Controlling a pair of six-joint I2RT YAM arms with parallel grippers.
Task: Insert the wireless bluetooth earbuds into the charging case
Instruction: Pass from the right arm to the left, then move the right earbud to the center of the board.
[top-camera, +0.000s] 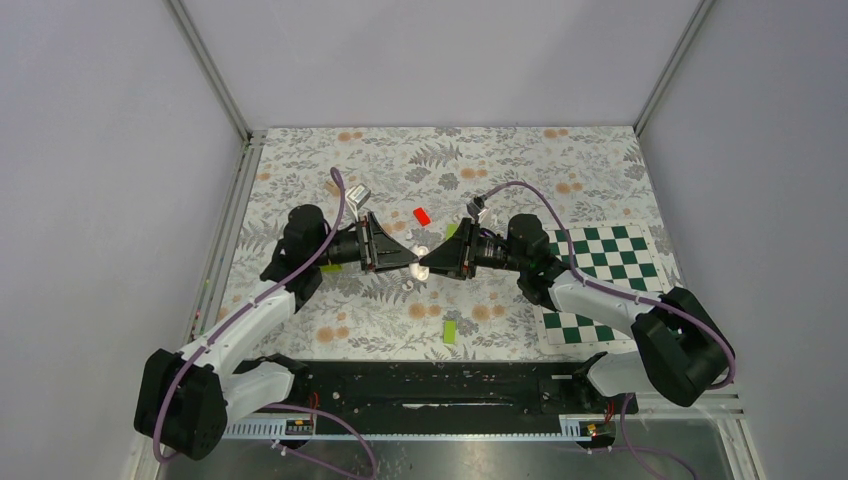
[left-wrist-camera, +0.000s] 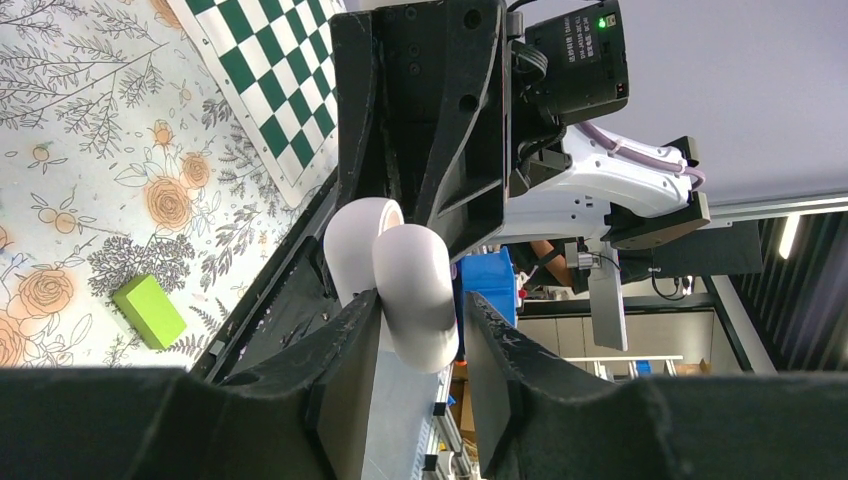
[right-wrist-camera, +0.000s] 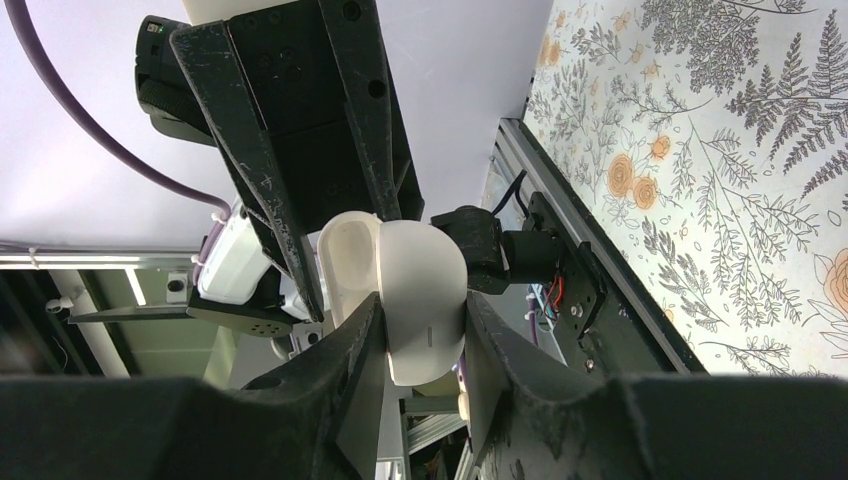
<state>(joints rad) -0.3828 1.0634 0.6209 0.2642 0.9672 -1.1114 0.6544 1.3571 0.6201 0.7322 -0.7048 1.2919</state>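
Both arms meet nose to nose over the middle of the floral cloth (top-camera: 560, 160). The charging case (left-wrist-camera: 415, 285) hangs between them, clear of the cloth.

- **Case:** it is hinged open, and you see two white rounded lobes side by side.
- **Left gripper** (left-wrist-camera: 418, 312)**:** its two fingers flank the nearer lobe but do not yet press on both sides, with a small gap visible in the left wrist view.
- **Right gripper** (right-wrist-camera: 420, 318)**:** its jaws are clamped on the other lobe, which fills the space between the pads.
- **Obstruction:** each gripper's black body fills the view straight ahead of the other. From above, the fingertips hide only the middle of the case.
- **On the cloth:**
  - A red block (top-camera: 421, 215) lies just beyond the meeting point.
  - One green block (top-camera: 450, 331) lies nearer the arm bases, and a second green block (top-camera: 418, 311) lies just beyond the grippers.
  - A small white speck (top-camera: 410, 281) sits just on the near side of the fingertips, too small for you to identify.
  - A checkered mat (top-camera: 600, 280) lies under the right arm, well apart from the case.
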